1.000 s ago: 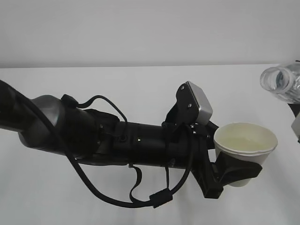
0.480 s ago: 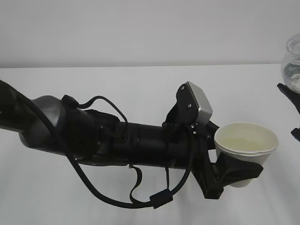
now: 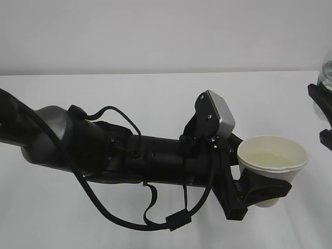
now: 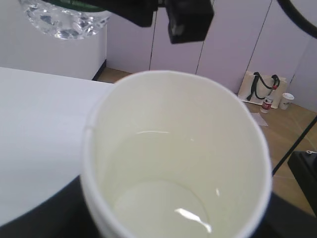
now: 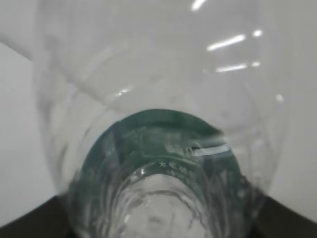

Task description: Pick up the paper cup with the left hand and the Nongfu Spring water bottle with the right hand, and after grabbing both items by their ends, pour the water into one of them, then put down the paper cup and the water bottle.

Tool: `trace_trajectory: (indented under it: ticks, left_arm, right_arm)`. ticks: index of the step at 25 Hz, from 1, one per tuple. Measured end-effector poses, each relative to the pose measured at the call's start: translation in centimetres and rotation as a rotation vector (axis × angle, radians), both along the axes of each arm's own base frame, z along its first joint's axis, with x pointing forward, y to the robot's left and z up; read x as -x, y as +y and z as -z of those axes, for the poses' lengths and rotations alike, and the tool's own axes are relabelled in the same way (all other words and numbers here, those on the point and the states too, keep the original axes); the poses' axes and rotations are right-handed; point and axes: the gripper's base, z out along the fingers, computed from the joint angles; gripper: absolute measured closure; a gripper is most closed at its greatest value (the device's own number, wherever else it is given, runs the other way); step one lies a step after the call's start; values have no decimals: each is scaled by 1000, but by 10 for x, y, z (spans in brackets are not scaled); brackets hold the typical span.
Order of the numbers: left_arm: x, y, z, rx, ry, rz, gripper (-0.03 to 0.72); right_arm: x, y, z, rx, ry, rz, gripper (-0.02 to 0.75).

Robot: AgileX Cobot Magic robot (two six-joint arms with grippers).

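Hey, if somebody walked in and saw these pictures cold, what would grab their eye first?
First, the bulky black left arm with looping cables, stretched across the white table in the exterior view, its end effector clamped around a white paper cup at lower right. The cup holds a little clear water. The clear Nongfu Spring water bottle with its green label fills the right wrist view.
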Motion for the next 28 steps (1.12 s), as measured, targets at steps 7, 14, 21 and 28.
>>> trace_trajectory:
  ticks: [7,14,21,28]
  left_arm:
    - [0,0,0,3,0,2,217]
    - [0,0,0,5,0,3,217]
    - [0,0,0,5,0,3,217]
    - [0,0,0,5,0,3,217]
  right_arm:
    - [0,0,-1,-128,22,12,311]
    - [0,-1,2,-264,77,43,311]
    - [4,-8,9,-401,105,131,311]
    - [18,-10,24,-446,110,157,311]
